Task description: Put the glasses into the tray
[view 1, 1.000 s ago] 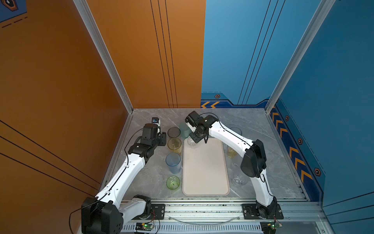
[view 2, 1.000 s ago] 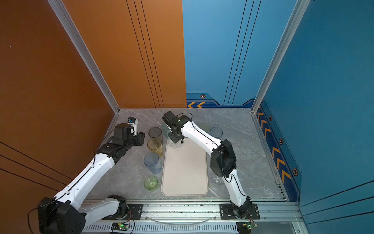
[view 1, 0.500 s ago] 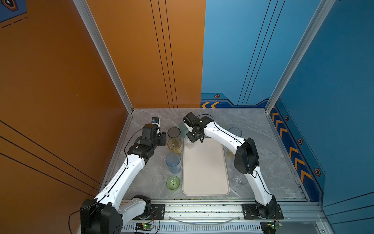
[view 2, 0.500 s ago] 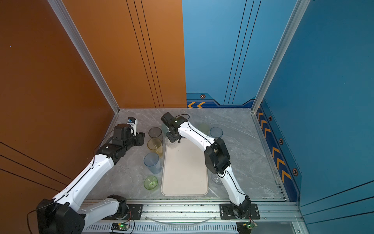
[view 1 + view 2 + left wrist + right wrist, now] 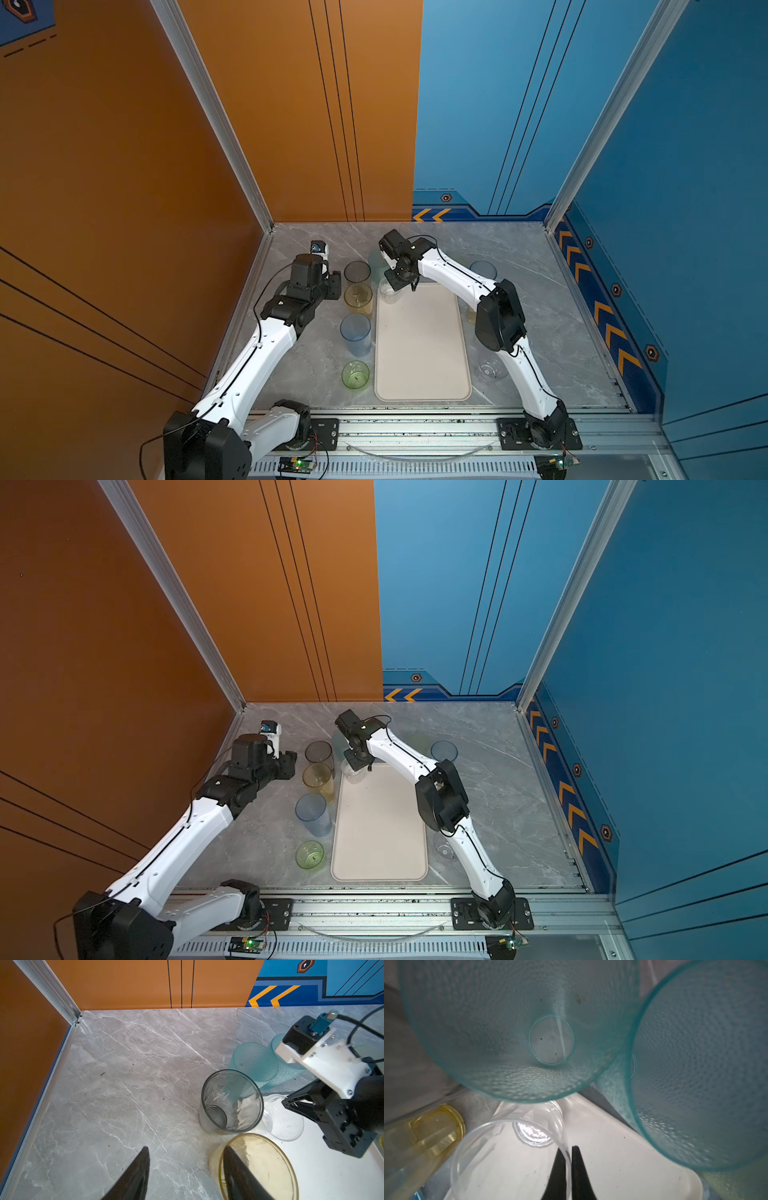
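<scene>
Two right fingers (image 5: 557, 1176) pinch clear glass (image 5: 532, 1134), wrist-view only.

With the cream-white rectangular tray (image 5: 422, 353) as the dial, its middle and 6 o'clock end lie bare. Along 9 o'clock a row walls the edge: smoky grey tumbler (image 5: 357, 272), yellow tumbler (image 5: 358, 296), light blue tumbler (image 5: 355, 330), green tumbler (image 5: 355, 374). A clear tumbler (image 5: 389, 293) fills the 11 o'clock corner, two frosted teal tumblers (image 5: 254, 1064) crowd beyond it, and the white right arm (image 5: 453, 270) crosses above 12 to 2 o'clock.
</scene>
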`<state>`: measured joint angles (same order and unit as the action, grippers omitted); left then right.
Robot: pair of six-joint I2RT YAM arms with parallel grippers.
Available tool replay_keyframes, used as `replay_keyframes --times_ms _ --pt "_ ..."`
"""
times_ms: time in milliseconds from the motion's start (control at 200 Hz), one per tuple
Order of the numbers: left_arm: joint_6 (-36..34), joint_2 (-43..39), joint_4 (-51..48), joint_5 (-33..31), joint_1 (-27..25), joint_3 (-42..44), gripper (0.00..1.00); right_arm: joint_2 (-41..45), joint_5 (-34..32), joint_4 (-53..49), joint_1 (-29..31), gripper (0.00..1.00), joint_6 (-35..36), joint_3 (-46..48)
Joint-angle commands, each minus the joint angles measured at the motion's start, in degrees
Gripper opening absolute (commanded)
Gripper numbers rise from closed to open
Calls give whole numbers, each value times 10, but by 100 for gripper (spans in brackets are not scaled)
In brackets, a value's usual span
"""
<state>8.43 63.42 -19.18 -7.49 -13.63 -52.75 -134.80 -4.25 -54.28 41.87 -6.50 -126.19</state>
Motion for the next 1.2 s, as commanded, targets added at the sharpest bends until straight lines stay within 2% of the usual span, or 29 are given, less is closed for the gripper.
replay_keyframes --times_ms 0,491,761,931,1107,1127,1192 --pt "-8 -13 -15 -12 -6 -14 58 -8 9 5 -4 4 -14 -16" --pt "-4 -27 -56 -41 -27 -39 57 -14 23 5 -13 11 -19 -15" --pt "-2 -39 -87 -54 -43 -49 56 -15 33 4 -13 20 -20 -13" --pt "2 -54 -118 -58 -50 -54 51 -4 36 6 -13 23 -17 -8" --pt "14 -76 -157 -59 -61 -49 49 57 36 65 -13 32 -18 70" --pt "16 -80 -161 -61 -63 -48 49 65 36 74 -30 33 -19 80" --pt "24 -90 -171 -66 -71 -44 49 92 38 98 -34 37 -20 109"
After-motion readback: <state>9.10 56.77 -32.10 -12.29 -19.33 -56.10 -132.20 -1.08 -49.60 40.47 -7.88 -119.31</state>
